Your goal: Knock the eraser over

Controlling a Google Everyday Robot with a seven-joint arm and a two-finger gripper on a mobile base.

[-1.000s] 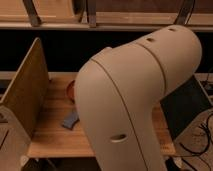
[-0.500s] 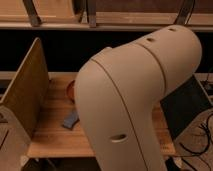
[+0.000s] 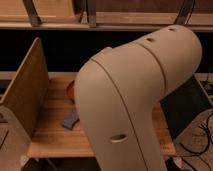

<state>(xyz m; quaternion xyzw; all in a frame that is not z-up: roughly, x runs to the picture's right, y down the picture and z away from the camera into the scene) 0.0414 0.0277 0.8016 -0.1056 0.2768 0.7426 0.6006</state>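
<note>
Nothing is seen to have moved since the earlier frames: the arm and the things on the table are placed as they were. Most of the view is filled by the robot's cream-coloured arm (image 3: 145, 100), which is bent across the middle, probably because it is folded close to the camera before a reach. Behind it a wooden table (image 3: 50, 137) is seen, with an upright wooden board (image 3: 25, 95) set along its left edge like a side wall. A reddish-brown bowl (image 3: 70, 90) is half hidden by the arm. The eraser (image 3: 70, 120) is found just in front of the bowl, on the table near the arm's left outline, apart from the board. The gripper is not in view, so where it is and whether it is wide or narrow cannot be told. The knock is judged not yet done
</note>
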